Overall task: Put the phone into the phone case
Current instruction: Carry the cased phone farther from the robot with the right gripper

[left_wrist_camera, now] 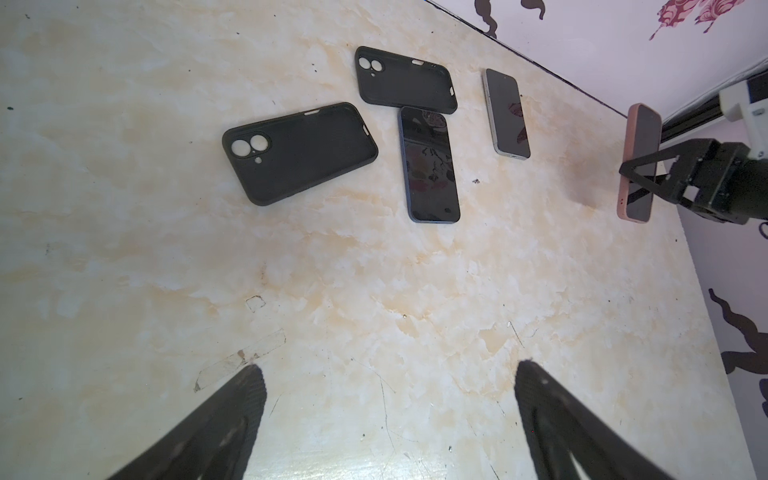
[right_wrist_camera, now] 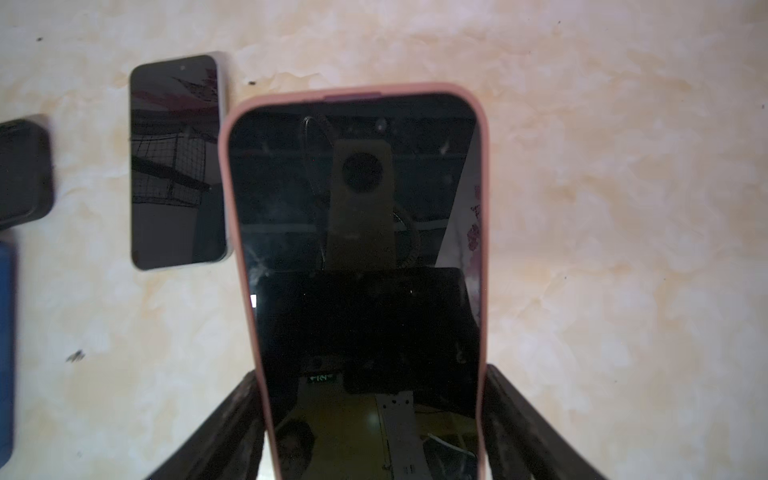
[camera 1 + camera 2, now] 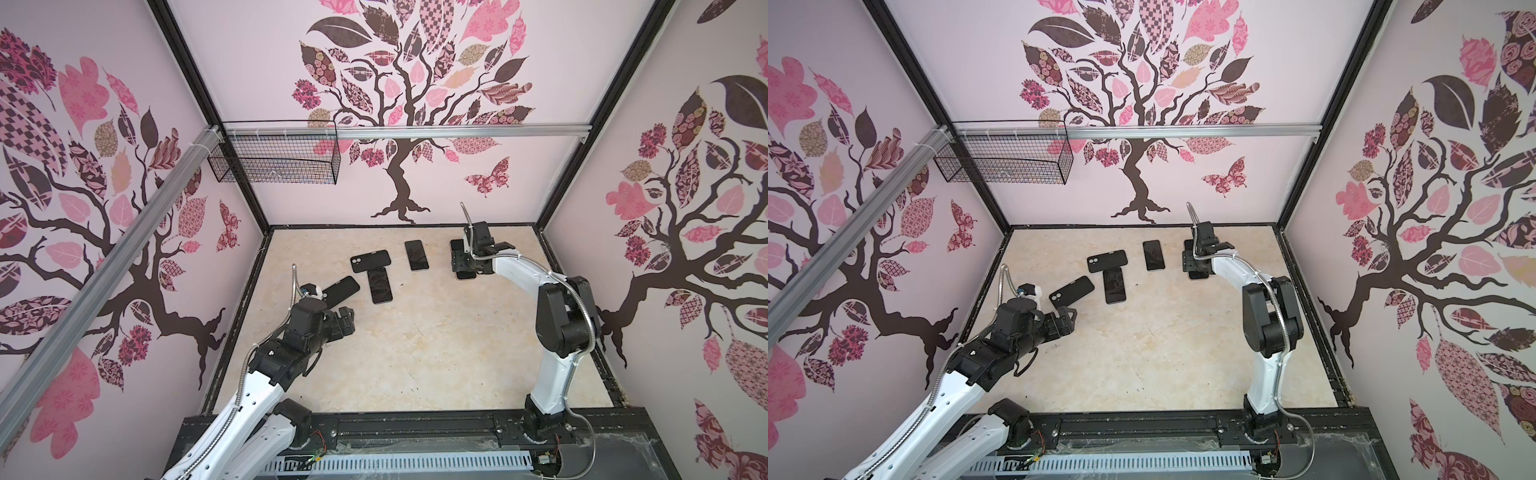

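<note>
Phone case (image 3: 340, 291), the nearer black one, lies flat on the bench (image 1: 374, 291) and serves as the marker. On its near side the left tool (image 1: 390, 368) hangs over bare bench, jaws spread wide with nothing between them. Just right of that case a blue-edged phone (image 3: 381, 286) lies screen up. Beyond the case and slightly right, a second black case (image 3: 370, 261) touches the blue-edged phone's far end. Farther right of the case lies a silver-edged phone (image 3: 416, 254), screen up. Farthest right from the case, the pink-rimmed phone (image 2: 357, 249) is lifted above the bench, clamped across its long edges by the right tool (image 2: 372, 374).
</note>
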Controlling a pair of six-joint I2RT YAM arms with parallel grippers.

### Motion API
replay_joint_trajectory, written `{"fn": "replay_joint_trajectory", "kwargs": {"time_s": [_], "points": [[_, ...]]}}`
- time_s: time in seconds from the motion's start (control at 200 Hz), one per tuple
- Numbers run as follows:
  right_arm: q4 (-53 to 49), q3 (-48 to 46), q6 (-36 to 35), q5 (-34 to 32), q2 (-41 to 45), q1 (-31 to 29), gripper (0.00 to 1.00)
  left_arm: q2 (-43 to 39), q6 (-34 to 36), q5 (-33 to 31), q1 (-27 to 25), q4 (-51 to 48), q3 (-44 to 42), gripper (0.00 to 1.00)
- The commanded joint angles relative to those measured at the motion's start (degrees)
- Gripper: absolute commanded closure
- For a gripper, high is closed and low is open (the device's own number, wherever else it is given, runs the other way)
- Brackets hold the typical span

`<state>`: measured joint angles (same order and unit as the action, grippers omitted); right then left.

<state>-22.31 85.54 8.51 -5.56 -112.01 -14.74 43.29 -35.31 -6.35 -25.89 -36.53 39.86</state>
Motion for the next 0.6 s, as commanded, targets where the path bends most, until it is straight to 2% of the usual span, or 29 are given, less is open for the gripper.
{"fn": "replay_joint_trajectory", "kwargs": {"time_s": [0.0,0.3,0.42,0.595], "points": [[-0.94,6.15,-0.03,-1.02,-4.69,0.23,0.78,-0.62,1.40,0.99,0.30,-1.52,2.73,0.03],[-3.13,17.12,0.85,0.29,-15.23,1.20,0.77,-0.47,1.99,2.81,0.36,-2.97,2.77,0.02],[-5.07,21.38,2.19,-1.11,-19.19,1.35,0.73,-0.48,2.13,2.67,0.40,-3.98,2.86,0.02],[-4.68,22.55,3.69,-1.77,-21.36,1.45,0.70,-0.56,2.04,1.37,0.40,-5.77,2.95,0.02]]}}
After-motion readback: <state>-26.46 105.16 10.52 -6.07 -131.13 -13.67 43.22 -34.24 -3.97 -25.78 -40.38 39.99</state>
